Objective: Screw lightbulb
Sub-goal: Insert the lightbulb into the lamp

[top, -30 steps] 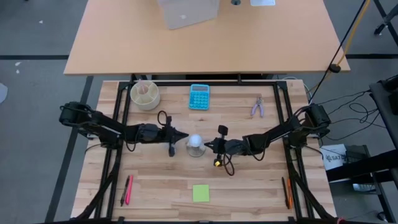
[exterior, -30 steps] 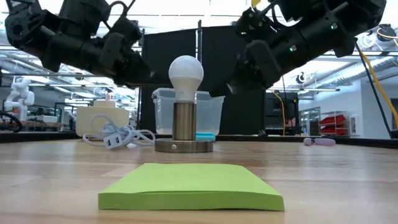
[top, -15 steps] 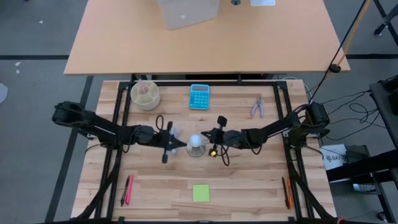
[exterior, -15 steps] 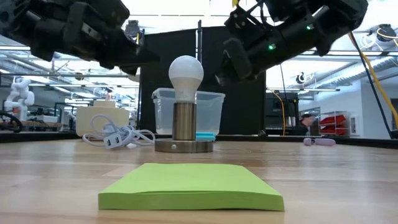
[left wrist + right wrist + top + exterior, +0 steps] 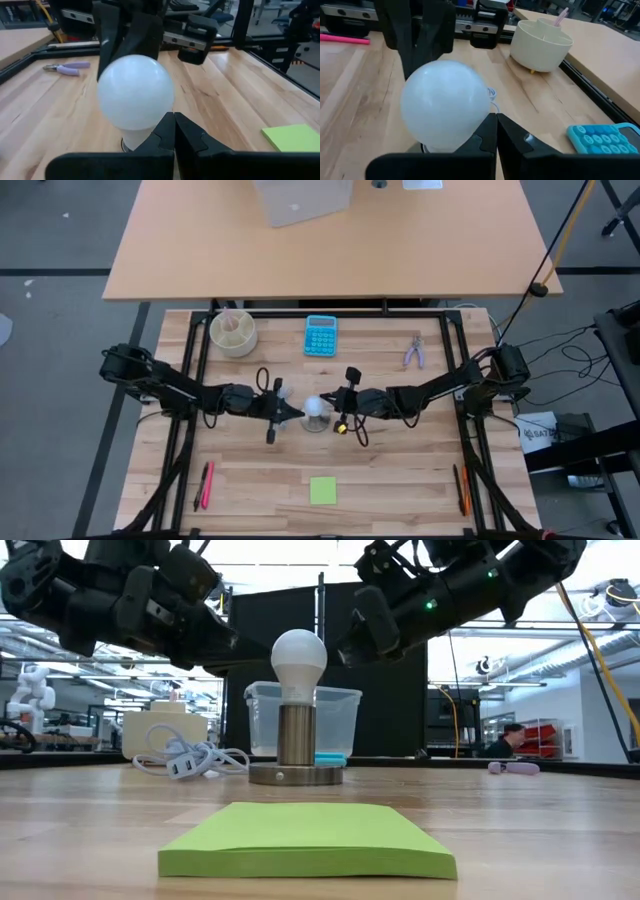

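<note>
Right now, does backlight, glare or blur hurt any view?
Low view: bright windows behind turn both arms into silhouettes; the lightbulb stays clear, and the green sticky pad up close looks soft. Left wrist view: the bulb's globe is nearly blown out white. High view: evenly lit.

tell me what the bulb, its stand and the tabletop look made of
Lightbulb: matte white globe, frosted glass or plastic, can't tell which. Stand: brushed metal by its grey sheen. Tabletop: pale wood planks, with visible grain and seams.
</note>
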